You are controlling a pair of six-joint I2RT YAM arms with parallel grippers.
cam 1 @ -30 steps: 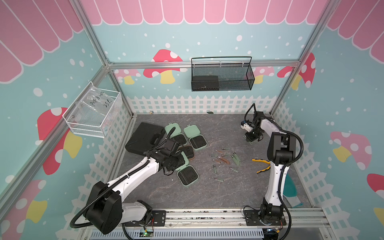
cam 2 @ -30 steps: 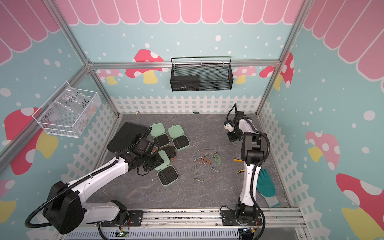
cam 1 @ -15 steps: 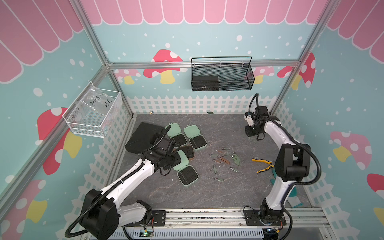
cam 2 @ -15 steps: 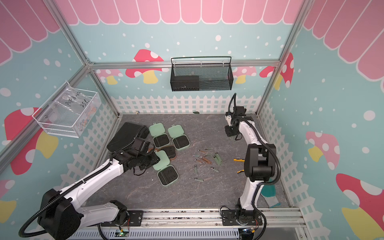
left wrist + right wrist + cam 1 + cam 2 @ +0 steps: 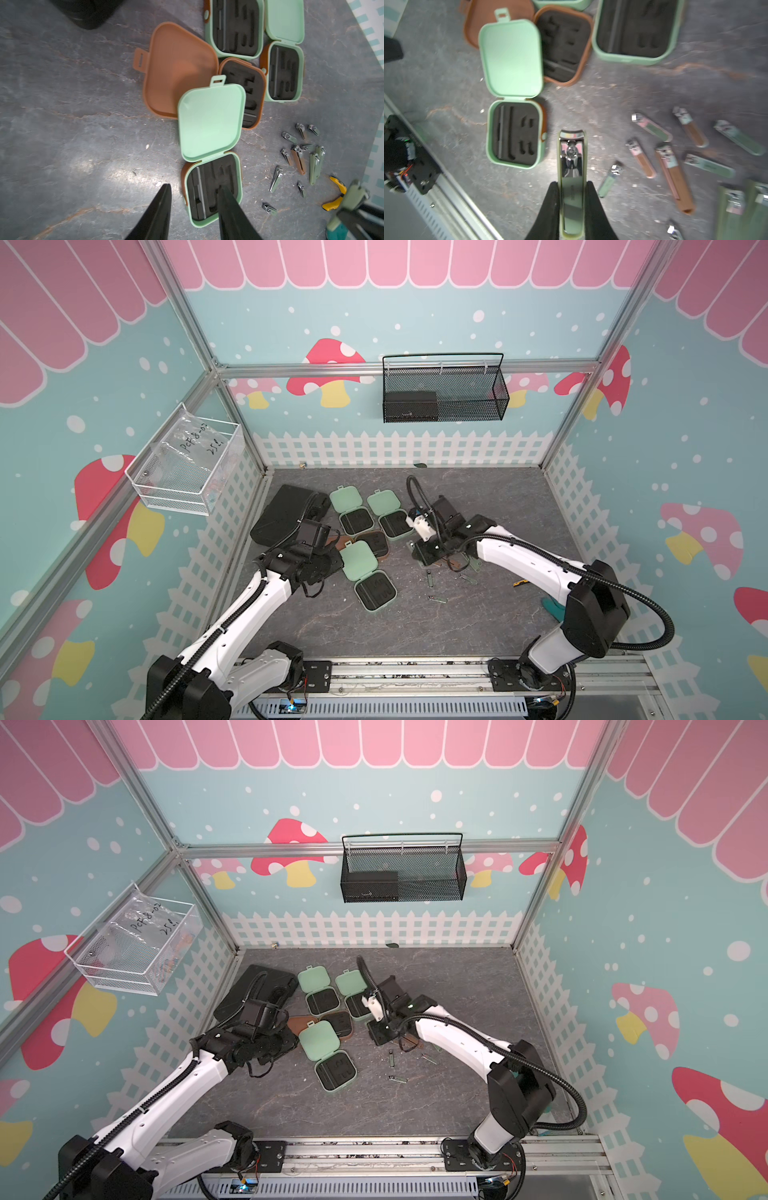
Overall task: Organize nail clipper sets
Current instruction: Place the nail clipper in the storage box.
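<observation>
Four nail clipper set cases lie open mid-table: two mint ones at the back (image 5: 351, 510) (image 5: 386, 512), a brown one (image 5: 372, 543) and a nearer mint one (image 5: 368, 576), all with empty black slotted inserts. My left gripper (image 5: 194, 187) hangs part open over the table left of the near mint case (image 5: 205, 199), holding nothing. Both fingers are above the table. My right gripper (image 5: 572, 184) is shut on a mint-handled silver nail clipper (image 5: 572, 149), held above the table beside that case (image 5: 515, 135). Several loose clippers (image 5: 675, 162) lie scattered nearby.
A large black case (image 5: 286, 514) lies at the back left beside my left arm. A black mesh basket (image 5: 442, 391) hangs on the back wall and a clear bin (image 5: 187, 464) on the left wall. Yellow-handled pliers (image 5: 336, 193) and a teal glove (image 5: 552, 608) lie at the right.
My right arm has swung from the back right corner to the middle, over the loose clippers beside the cases. My left gripper has shifted only slightly by the near mint case.
</observation>
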